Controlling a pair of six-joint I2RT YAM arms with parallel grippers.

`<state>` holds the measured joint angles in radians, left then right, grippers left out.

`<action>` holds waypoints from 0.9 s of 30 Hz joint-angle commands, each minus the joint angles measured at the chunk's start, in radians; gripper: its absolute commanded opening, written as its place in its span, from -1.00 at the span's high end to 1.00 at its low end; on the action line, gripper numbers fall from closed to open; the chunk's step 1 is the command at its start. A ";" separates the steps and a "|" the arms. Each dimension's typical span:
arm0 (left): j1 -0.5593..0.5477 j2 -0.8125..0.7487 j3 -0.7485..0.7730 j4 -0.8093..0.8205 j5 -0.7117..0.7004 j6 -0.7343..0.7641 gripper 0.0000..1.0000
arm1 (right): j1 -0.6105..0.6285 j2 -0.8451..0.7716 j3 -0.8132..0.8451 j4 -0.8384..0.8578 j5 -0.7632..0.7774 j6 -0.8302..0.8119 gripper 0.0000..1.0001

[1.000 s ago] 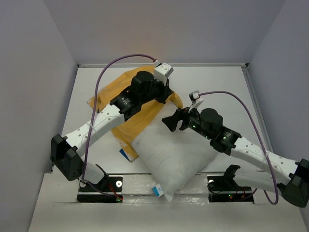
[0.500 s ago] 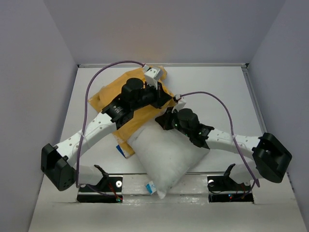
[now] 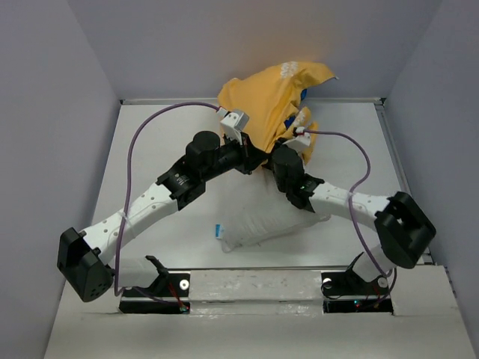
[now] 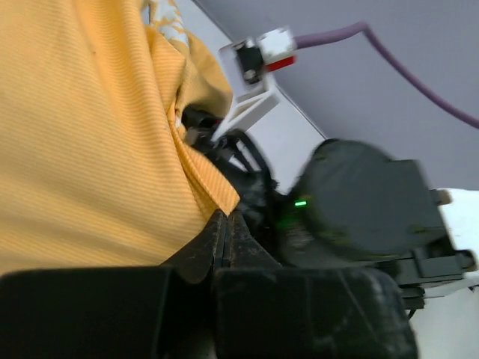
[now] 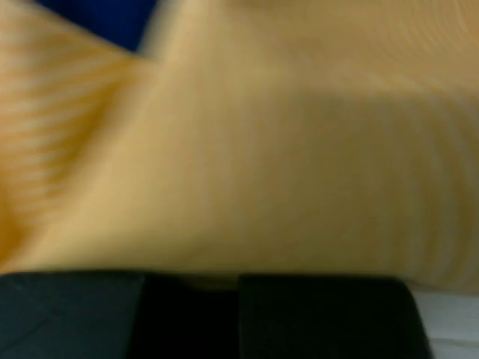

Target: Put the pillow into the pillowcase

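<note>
The mustard-yellow pillowcase [image 3: 273, 90] hangs bunched in the air above the back middle of the table. A little blue shows in its folds. My left gripper [image 3: 254, 158] is shut on its lower edge, and the yellow cloth [image 4: 82, 134] runs into the closed jaws of that gripper [image 4: 227, 217]. My right gripper [image 3: 287, 148] sits close beside it, its tips buried in the fabric. Yellow cloth [image 5: 262, 149] fills the right wrist view down to that gripper [image 5: 206, 277]. The white pillow [image 3: 273, 223] lies on the table under both arms, with its blue-and-white tag [image 3: 218, 229] at the left end.
Grey walls close in the table on three sides. Purple cables [image 3: 138, 161] loop above both arms. The right arm's wrist [image 4: 359, 217] is just beyond my left fingers. Both arm bases [image 3: 157, 288] are bolted at the near edge.
The pillowcase has come off the table and now hangs high at the back. The right gripper closed on it next to the left one. The pillow has sunk flatter and shifted back.
</note>
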<state>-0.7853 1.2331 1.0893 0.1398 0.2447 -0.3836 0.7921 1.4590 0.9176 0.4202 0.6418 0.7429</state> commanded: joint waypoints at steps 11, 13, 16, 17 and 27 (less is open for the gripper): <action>-0.048 0.036 0.150 -0.123 -0.185 0.060 0.01 | -0.362 -0.253 -0.206 -0.059 -0.322 0.012 1.00; -0.048 0.006 0.104 -0.114 -0.232 0.055 -0.24 | -0.398 -0.305 -0.200 -0.136 -0.408 -0.033 0.88; -0.038 -0.064 -0.034 -0.089 -0.387 0.031 -0.53 | -0.481 -0.344 -0.177 -0.282 -0.559 -0.106 0.28; -0.010 -0.090 -0.110 -0.076 -0.436 -0.003 -0.54 | -0.500 -0.354 -0.171 -0.313 -0.597 -0.138 0.02; 0.161 0.123 -0.315 0.245 -0.209 0.084 -0.45 | -0.511 -0.516 -0.039 -0.658 -0.859 -0.335 -0.61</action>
<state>-0.6121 1.2835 0.7692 0.1883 -0.0406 -0.3893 0.2760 1.0039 0.7998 -0.0906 -0.0502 0.5125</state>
